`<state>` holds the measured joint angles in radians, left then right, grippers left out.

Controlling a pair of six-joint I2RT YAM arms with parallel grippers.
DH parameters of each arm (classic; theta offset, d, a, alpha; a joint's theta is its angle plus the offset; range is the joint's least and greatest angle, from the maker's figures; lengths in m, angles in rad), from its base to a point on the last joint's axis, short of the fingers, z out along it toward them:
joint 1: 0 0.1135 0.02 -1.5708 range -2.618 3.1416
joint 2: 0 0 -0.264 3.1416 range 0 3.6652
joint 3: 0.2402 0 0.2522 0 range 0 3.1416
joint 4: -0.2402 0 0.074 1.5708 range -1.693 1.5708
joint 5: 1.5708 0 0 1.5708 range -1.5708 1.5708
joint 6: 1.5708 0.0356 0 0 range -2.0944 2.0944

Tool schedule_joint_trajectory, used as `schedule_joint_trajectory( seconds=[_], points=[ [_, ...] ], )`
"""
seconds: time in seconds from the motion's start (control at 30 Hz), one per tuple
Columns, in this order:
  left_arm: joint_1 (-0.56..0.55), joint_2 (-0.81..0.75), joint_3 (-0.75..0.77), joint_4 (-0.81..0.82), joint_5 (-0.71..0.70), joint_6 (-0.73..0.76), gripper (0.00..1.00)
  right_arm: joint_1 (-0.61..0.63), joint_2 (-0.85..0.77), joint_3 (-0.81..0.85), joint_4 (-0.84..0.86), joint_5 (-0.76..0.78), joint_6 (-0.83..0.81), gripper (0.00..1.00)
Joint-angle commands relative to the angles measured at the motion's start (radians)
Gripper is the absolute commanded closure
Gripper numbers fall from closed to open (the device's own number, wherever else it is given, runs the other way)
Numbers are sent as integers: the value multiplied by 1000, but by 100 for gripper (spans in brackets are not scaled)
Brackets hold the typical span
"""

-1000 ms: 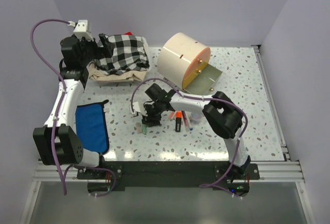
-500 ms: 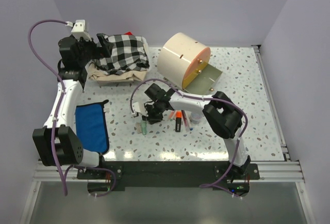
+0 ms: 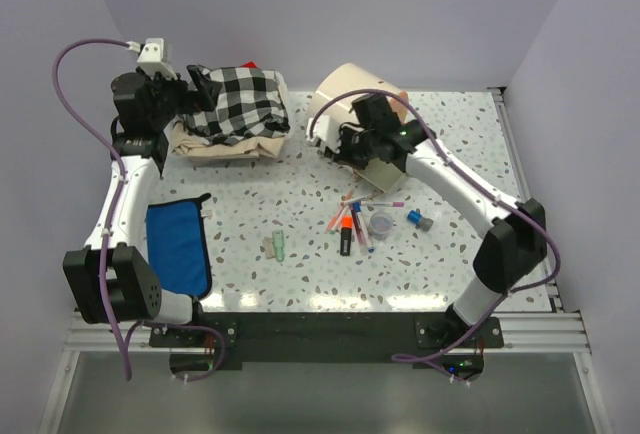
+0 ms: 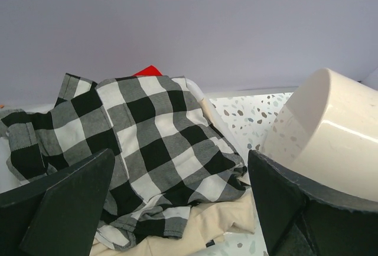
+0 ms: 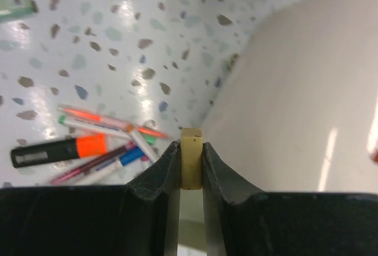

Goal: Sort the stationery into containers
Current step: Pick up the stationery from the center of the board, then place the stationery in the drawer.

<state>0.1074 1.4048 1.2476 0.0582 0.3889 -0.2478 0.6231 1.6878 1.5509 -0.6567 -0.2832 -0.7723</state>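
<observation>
The R end effector [image 5: 191, 147] is clamped on the beige eraser [image 5: 191, 160], pinching its narrow faces so the top sticks out above the fingertips. The grip is central, which should limit twist. In the top view it hangs just beside the front of the cream drum cabinet [image 3: 340, 94], prob. to line up w/ a drawer; the wrist hides the opening. Other stationery lies on the table [image 3: 300, 179], apart from the cabinet: pens [image 3: 358, 216], orange highlighter [image 3: 345, 237], clear pot [image 3: 381, 223], green eraser [image 3: 281, 247]. The L end effector [image 4: 180, 176] is spread wide w/ nothing between its fingers. It sits by the checked cloth [image 4: 147, 144], well apart from the R arm's work area.
</observation>
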Motion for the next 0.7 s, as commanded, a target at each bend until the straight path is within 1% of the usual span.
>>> schedule_joint_trajectory(
  seconds=[0.0, 0.03, 0.17, 0.43, 0.5, 0.53, 0.57, 0.6, 0.67],
  points=[
    [8, 26, 61, 80, 36, -34, 0, -71, -108, -86, -93, 90, -64, 100],
    [8, 31, 67, 83, 36, -38, 0, -100, -140, -101, -96, 95, -73, 100],
    [8, 54, 87, 97, 42, -50, 1, -154, -178, -164, -100, 114, -110, 100],
    [8, 56, 82, 95, 54, -64, 1, -247, -119, -196, -47, 148, -137, 100],
    [6, 53, 82, 89, 56, -59, 1, -256, -94, -196, -40, 148, -153, 95],
    [8, 52, 79, 88, 54, -59, 1, -263, -86, -198, -31, 150, -153, 90],
    [8, 51, 78, 88, 56, -59, 1, -267, -76, -196, -20, 150, -156, 89],
    [6, 51, 78, 88, 57, -59, 1, -272, -62, -195, -15, 150, -156, 86],
    [6, 51, 76, 89, 57, -61, 1, -273, -45, -189, -1, 150, -151, 75]
  ],
)
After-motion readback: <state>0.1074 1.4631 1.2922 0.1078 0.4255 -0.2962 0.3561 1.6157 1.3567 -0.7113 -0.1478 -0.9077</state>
